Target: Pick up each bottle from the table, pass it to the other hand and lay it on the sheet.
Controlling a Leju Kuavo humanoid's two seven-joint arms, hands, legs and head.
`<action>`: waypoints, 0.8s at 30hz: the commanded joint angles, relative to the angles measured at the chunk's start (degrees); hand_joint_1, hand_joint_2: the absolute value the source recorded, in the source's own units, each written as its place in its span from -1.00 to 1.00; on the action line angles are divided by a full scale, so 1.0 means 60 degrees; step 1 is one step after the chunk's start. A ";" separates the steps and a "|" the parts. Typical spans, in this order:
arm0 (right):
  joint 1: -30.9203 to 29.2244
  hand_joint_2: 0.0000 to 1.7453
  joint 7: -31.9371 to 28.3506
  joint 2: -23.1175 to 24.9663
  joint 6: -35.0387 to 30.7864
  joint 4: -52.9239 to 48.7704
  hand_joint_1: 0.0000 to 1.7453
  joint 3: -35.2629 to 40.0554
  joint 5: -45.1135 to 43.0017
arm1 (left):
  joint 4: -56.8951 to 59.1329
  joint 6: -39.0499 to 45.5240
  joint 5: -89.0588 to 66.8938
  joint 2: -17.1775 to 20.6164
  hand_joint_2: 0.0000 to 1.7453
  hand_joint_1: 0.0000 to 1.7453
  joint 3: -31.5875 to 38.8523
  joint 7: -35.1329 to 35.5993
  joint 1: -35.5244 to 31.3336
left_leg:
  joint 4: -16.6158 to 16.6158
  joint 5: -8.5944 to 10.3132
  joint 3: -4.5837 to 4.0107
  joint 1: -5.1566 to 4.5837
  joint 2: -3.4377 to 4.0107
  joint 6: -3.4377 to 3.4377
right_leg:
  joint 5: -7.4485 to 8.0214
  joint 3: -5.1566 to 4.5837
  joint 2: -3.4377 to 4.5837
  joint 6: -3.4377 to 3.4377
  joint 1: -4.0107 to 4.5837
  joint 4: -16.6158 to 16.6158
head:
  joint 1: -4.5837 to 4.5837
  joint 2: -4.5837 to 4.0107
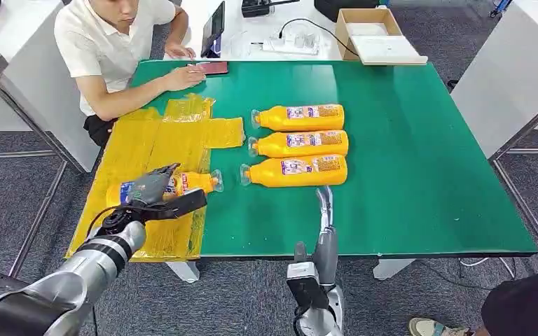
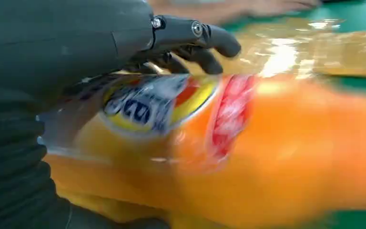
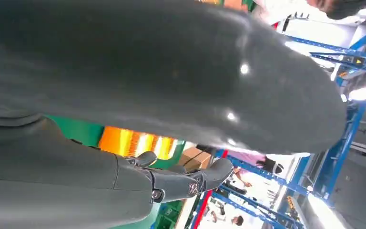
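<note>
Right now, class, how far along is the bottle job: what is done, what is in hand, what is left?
Done: one released bottle lies on the yellow sheet. In hand: nothing; the left hand is open over the orange bottle on the sheet, so its handover looks finished. Left: three bottles lie side by side on the green table; the right hand rests near them, holding nothing.

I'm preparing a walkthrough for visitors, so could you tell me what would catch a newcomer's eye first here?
Three orange bottles lie side by side mid-table on the green mat. At the near left, the left hand is open over a fourth bottle on the yellow sheet, beside a seated person.
</note>
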 commanded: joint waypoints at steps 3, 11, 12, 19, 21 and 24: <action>-0.0424 -1.00 -0.0299 -0.0350 -0.0601 0.0790 -1.00 0.0572 -0.0303 | -0.0334 -0.1961 0.1097 -0.0062 -1.00 -1.00 0.0981 -0.2117 0.0242 | -0.0016 -0.0002 0.0068 0.0005 0.0009 -0.0012 | 0.0001 0.0066 0.0004 -0.0013 0.0007 -0.0016 | -0.0004 0.0000; -0.0388 -1.00 -0.0299 -0.0132 -0.0601 0.0611 -1.00 -0.0581 0.2270 | -0.4311 0.3223 0.3874 -0.1063 1.00 -1.00 0.1794 -0.5185 0.2126 | -0.0011 -0.0009 0.0057 0.0003 -0.0015 -0.0010 | -0.0015 0.0062 -0.0024 -0.0010 0.0006 -0.0010 | 0.0000 0.0000; -0.0508 -1.00 -0.0299 -0.0117 -0.0601 0.0926 -1.00 -0.0788 0.3000 | -0.5166 0.3501 0.4452 -0.1256 1.00 -1.00 0.1770 -0.5378 0.2468 | -0.0007 -0.0009 0.0047 0.0006 -0.0026 -0.0007 | -0.0016 0.0058 -0.0034 -0.0007 0.0008 -0.0011 | 0.0000 0.0000; -0.1079 -1.00 -0.0299 -0.0405 -0.0601 0.1267 -1.00 -0.1246 0.3960 | -0.8721 0.4824 0.4200 -0.1530 1.00 -1.00 0.1509 -0.5595 0.3853 | 0.0005 -0.0027 0.0024 0.0006 0.0016 -0.0006 | -0.0013 0.0025 0.0006 -0.0008 0.0009 -0.0008 | 0.0000 -0.0003; -0.1478 1.00 -0.0299 -0.0438 -0.0601 0.2103 -1.00 -0.1865 0.5098 | -0.9396 0.4824 0.4327 -0.1476 1.00 -1.00 0.1156 -0.5595 0.4243 | 0.0003 -0.0024 0.0010 0.0004 0.0007 -0.0009 | -0.0009 0.0018 -0.0001 -0.0007 0.0008 -0.0012 | 0.0000 0.0000; -0.1591 1.00 -0.0299 -0.0520 -0.0601 0.2207 -1.00 -0.1841 0.5003 | -0.9509 0.4824 0.4270 -0.1512 1.00 -1.00 0.1135 -0.5595 0.4366 | -0.0007 -0.0016 0.0002 -0.0001 0.0003 -0.0005 | -0.0002 0.0009 0.0003 -0.0003 0.0002 -0.0020 | 0.0000 -0.0003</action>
